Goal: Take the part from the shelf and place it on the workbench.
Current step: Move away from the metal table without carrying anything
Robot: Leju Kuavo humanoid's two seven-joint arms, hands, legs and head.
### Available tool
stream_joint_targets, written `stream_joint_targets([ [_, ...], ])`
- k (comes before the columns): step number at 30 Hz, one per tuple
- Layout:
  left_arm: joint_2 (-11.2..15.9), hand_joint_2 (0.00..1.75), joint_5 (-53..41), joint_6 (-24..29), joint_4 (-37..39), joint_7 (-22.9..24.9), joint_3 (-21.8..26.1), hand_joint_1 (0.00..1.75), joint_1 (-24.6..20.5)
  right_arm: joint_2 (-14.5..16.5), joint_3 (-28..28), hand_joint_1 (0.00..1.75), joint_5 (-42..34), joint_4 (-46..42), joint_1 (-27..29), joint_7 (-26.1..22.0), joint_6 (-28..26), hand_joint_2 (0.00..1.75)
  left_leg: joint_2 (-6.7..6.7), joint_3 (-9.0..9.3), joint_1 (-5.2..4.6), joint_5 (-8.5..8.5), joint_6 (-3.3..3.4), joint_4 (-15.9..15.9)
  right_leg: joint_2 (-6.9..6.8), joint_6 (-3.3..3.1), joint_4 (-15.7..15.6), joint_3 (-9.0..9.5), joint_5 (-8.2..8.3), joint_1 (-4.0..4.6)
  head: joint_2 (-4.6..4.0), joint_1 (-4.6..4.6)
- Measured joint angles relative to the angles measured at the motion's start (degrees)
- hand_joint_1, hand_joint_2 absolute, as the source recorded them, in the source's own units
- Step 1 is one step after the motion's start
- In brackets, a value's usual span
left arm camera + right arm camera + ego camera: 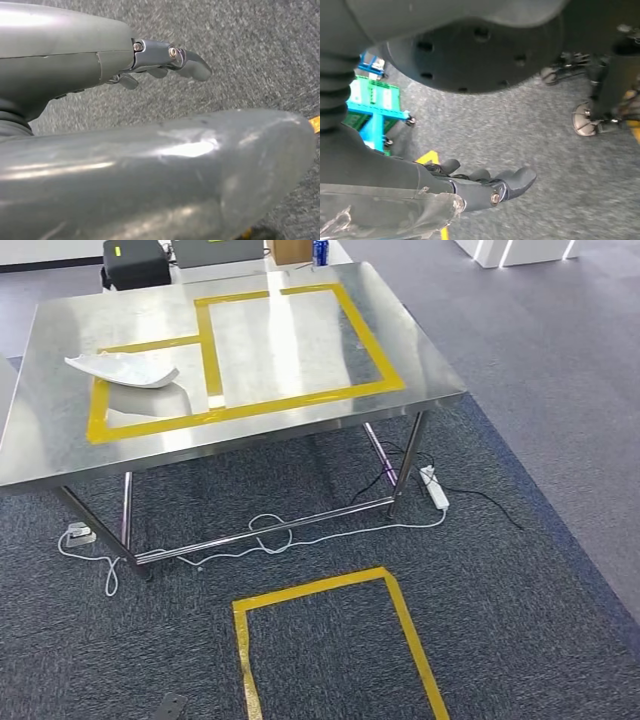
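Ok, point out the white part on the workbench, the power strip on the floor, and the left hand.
White part (124, 369), head view: middle of its curved upper face.
Power strip (435, 488), head view: centre of its white body, beside the table leg.
Left hand (166, 60), left wrist view: on its dark fingers above the carpet.

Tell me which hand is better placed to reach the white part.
Left, probably: the white part lies on the table's left side. The left hand and right hand both hang open over the carpet.
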Motion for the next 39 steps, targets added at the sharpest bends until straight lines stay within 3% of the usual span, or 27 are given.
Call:
stream_joint_targets([
  [2,0.07,0.00,-0.23,0.00,0.00,0.56,0.00,0.00,0.10,0.02,-0.13,0.00,-0.25,0.01,-0.01,0.22,-0.03,0.00,1.35,-0.45,-0.06,0.35,0.39,0.01,-1.48,0.53,8.00,-3.18,-4.36,-0.16,0.01,0.39],
  [4,0.04,0.00,-0.16,-1.35,0.01,0.46,0.01,0.00,0.21,0.03,-0.30,0.00,-0.75,0.01,0.09,0.28,-0.04,0.00,2.81,-0.82,-0.10,0.59,0.40,0.03,-1.94,0.91,13.89,-4.96,-6.66,-0.32,0.01,0.41],
  [5,0.03,0.00,-0.18,-2.59,0.02,-0.06,0.02,0.00,0.23,0.03,-0.42,0.00,-1.06,0.01,0.20,0.16,-0.02,0.00,3.45,-0.90,-0.10,0.67,0.34,0.04,-2.11,0.96,13.57,-4.18,-6.29,-0.39,0.01,0.41],
  [6,0.03,0.00,-0.30,-3.72,0.02,-0.45,0.02,0.00,0.22,0.02,-0.51,0.00,-1.30,0.01,0.29,-0.04,-0.01,0.00,4.05,-0.90,-0.10,0.70,0.25,0.04,-2.43,0.96,10.83,-2.19,-5.05,-0.44,0.01,0.42],
  [8,0.05,0.00,-0.71,-4.51,0.02,0.67,0.04,0.00,0.21,0.02,-0.60,0.00,-1.54,0.02,0.25,-0.49,-0.09,0.00,5.15,-0.78,-0.25,0.63,-0.17,0.13,-4.50,0.73,2.15,3.35,-2.36,-0.32,0.01,0.49],
  [9,0.09,0.00,-0.85,-4.26,0.02,2.27,0.09,0.00,0.24,0.03,-0.59,0.00,-1.55,0.03,0.12,-0.64,-0.19,0.00,5.67,-0.75,-0.41,0.57,-0.46,0.23,-5.34,0.41,-1.06,5.22,-1.63,-0.21,0.01,0.48],
  [10,0.16,0.00,-0.94,-4.00,0.02,4.03,0.17,0.00,0.27,0.04,-0.58,0.00,-1.54,0.03,0.00,-0.74,-0.32,0.00,6.18,-0.74,-0.58,0.53,-0.76,0.33,-5.86,0.04,-2.81,6.13,-1.40,-0.07,0.01,0.46],
  [13,0.39,0.00,-1.26,-3.85,0.02,6.99,0.31,0.00,0.24,0.03,-0.58,0.00,-1.66,0.05,0.09,-0.85,-0.70,0.00,7.04,-0.83,-0.61,0.26,-1.57,0.58,-4.51,-1.14,-2.98,5.57,-1.37,0.02,0.00,0.36],
  [15,0.44,0.00,-1.41,-3.86,0.02,7.11,0.33,0.00,0.19,0.03,-0.58,0.00,-1.77,0.07,0.15,-0.84,-0.92,0.00,4.99,-2.11,-0.41,-1.90,-2.17,3.29,-3.47,-1.85,-3.13,5.27,-1.06,-0.17,0.01,0.25],
  [17,0.38,0.00,-1.65,-3.88,0.03,6.41,0.37,0.00,0.25,0.04,-0.57,0.00,-1.98,0.07,-0.04,-0.81,-1.16,0.00,2.49,-5.73,-0.33,-5.94,-2.45,10.71,-2.27,-2.31,-3.21,4.85,-0.76,-0.25,0.01,0.10],
  [18,0.32,0.00,-1.82,-3.87,0.04,5.91,0.38,0.00,0.30,0.04,-0.56,0.00,-2.16,0.07,-0.12,-0.79,-1.26,0.00,2.05,-7.79,-0.33,-7.53,-2.45,14.75,-1.59,-2.42,-3.20,4.66,-0.65,-0.24,0.01,0.09],
  [19,0.27,0.00,-2.02,-3.87,0.04,5.45,0.39,0.00,0.33,0.05,-0.56,0.00,-2.35,0.07,-0.14,-0.76,-1.34,0.00,1.84,-9.28,-0.33,-8.12,-2.42,17.52,-0.84,-2.45,-3.19,4.53,-0.56,-0.22,0.01,0.09],
  [20,0.23,0.00,-2.22,-3.84,0.04,5.08,0.39,0.00,0.33,0.05,-0.55,0.00,-2.53,0.07,-0.11,-0.74,-1.39,0.00,1.73,-9.81,-0.32,-7.47,-2.37,18.17,-0.07,-2.40,-3.18,4.47,-0.47,-0.23,0.01,0.09],
  [22,0.22,0.00,-2.56,-3.76,0.04,4.64,0.39,0.00,0.25,0.06,-0.55,0.00,-2.78,0.07,-0.09,-0.72,-1.48,0.00,1.03,-7.72,-0.17,-3.25,-2.21,13.05,1.59,-2.11,-3.13,4.48,-0.28,-0.33,0.01,0.09],
  [24,0.21,0.00,-2.82,-3.70,0.07,4.54,0.39,0.00,0.19,0.06,-0.55,0.00,-2.93,0.07,-0.20,-0.72,-1.55,0.00,-1.83,-4.63,0.25,0.49,-2.23,5.85,2.96,-1.65,-2.96,4.29,-0.11,-0.32,-0.01,0.03],
  [26,0.20,0.00,-2.92,-3.70,0.09,4.55,0.39,0.00,0.19,0.05,-0.55,0.00,-3.00,0.07,-0.27,-0.72,-1.60,0.00,-4.10,-3.54,0.54,1.39,-2.33,3.19,3.45,-1.39,-2.83,4.08,-0.06,-0.24,-0.01,-0.03],
  [28,0.15,0.00,-2.97,-3.70,0.12,4.60,0.39,0.00,0.19,0.05,-0.55,0.00,-3.04,0.08,-0.34,-0.71,-1.61,0.00,-4.33,-3.40,0.63,1.25,-2.31,2.70,3.64,-1.33,-2.59,3.93,-0.09,-0.17,-0.01,-0.06],
  [29,0.08,0.00,-3.12,-3.70,0.14,4.99,0.39,0.00,0.17,0.05,-0.54,0.00,-3.15,0.09,-0.31,-0.64,-1.62,0.00,-4.02,-3.39,0.57,1.11,-2.05,2.51,4.32,-0.97,-2.53,3.54,0.08,-0.27,-0.01,-0.07],
  [31,-0.02,0.00,-3.50,-3.72,0.17,5.89,0.39,0.00,0.08,0.06,-0.51,0.00,-3.36,0.14,-0.14,-0.40,-1.62,0.00,-2.19,-3.36,0.53,0.99,-1.01,2.05,2.98,0.03,-0.33,1.73,-1.05,-0.26,-0.01,0.30],
  [33,-0.02,0.00,-3.70,-3.72,0.17,6.36,0.40,0.00,0.17,0.07,-0.49,0.00,-3.44,0.18,-0.11,-0.19,-1.61,0.00,0.38,-3.44,0.29,1.09,-0.10,2.13,-0.33,0.80,6.32,-1.67,-4.59,-0.24,0.00,0.75],
  [35,-0.02,0.00,-3.70,-3.72,0.17,6.35,0.43,0.00,0.34,0.08,-0.46,0.00,-3.49,0.18,-0.28,-0.05,-1.56,0.00,2.31,-3.43,0.04,1.03,0.07,2.15,-1.77,1.03,13.59,-4.83,-7.50,-0.37,0.00,0.83],
  [36,-0.02,0.00,-3.70,-3.72,0.17,6.34,0.44,0.00,0.33,0.08,-0.44,0.00,-3.52,0.18,-0.25,0.02,-1.53,0.00,3.17,-3.41,-0.01,0.99,0.08,2.16,-2.01,1.06,14.74,-5.12,-7.56,-0.42,0.00,0.83],
  [37,-0.03,0.00,-3.70,-3.72,0.17,6.32,0.45,0.00,0.27,0.08,-0.43,0.00,-3.54,0.18,-0.18,0.07,-1.51,0.00,3.92,-3.33,-0.04,0.94,0.05,2.16,-2.24,1.02,13.43,-4.16,-6.57,-0.45,0.00,0.83],
  [39,-0.06,0.00,-3.70,-3.72,0.17,6.30,0.46,0.00,0.13,0.08,-0.42,0.00,-3.55,0.18,-0.13,0.11,-1.49,0.00,5.17,-3.03,-0.09,0.74,-0.17,2.16,-3.99,0.76,5.52,0.51,-3.32,-0.36,0.01,0.85],
])
